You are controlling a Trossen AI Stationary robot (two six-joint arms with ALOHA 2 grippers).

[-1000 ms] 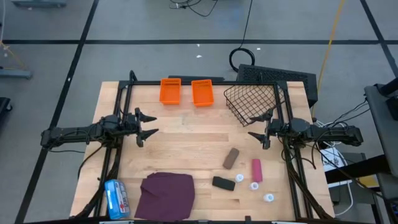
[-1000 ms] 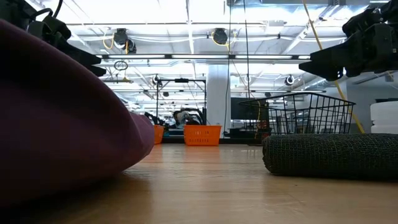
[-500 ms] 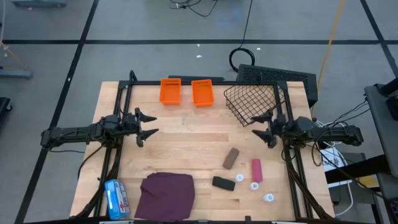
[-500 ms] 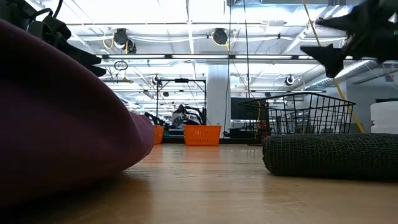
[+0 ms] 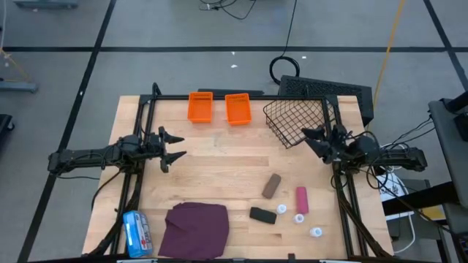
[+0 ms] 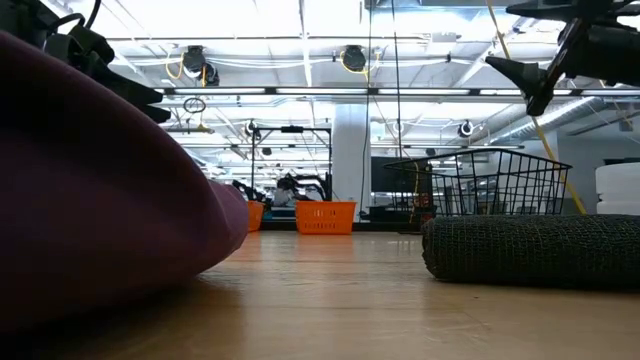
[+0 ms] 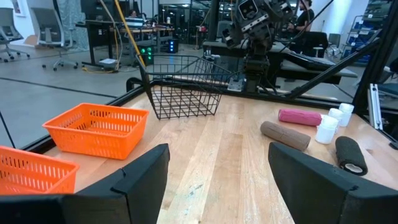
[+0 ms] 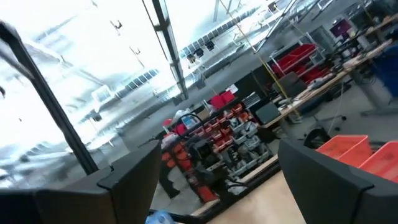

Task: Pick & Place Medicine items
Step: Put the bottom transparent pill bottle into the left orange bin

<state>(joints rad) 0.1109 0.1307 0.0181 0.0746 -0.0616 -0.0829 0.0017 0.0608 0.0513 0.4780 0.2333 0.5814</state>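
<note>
Change since earlier frame: right gripper (image 5: 313,139) has swung from the table's 3 o'clock edge toward the wire basket and now points up across the table; left arm unchanged.
Room: open hall with grey floor and dark floor lines in the high view; ceiling lights, shelving and benches beyond the table in the low view.
Surface: one wooden table (image 5: 219,157) with a black frame at its sides.
Purple cloth (image 5: 195,228): one, crumpled, at 6 o'clock on the table, filling the near left of the low view.
Wire basket (image 5: 296,120): one, black, tilted, at 1 o'clock.
Orange bins (image 5: 200,107): two, side by side at 12 o'clock.
Blue-and-white packet (image 5: 134,232): one, at 7 o'clock, just beside the cloth.
Left gripper (image 5: 170,146): at 9 o'clock, jaws spread wide, nothing between them.
Right gripper state: raised near the basket's lower right corner, jaws spread wide, nothing held.
Medicine items: all at 4 to 5 o'clock, well apart from both grippers.
Grey-brown oblong (image 5: 272,185): one, nearest the table centre.
Black oblong (image 5: 262,215): one, below the grey-brown one, near the cloth.
Pink tube (image 5: 301,199): one, right of the grey-brown oblong.
White bottles (image 5: 282,209): three, near the pink tube's lower end.
</note>
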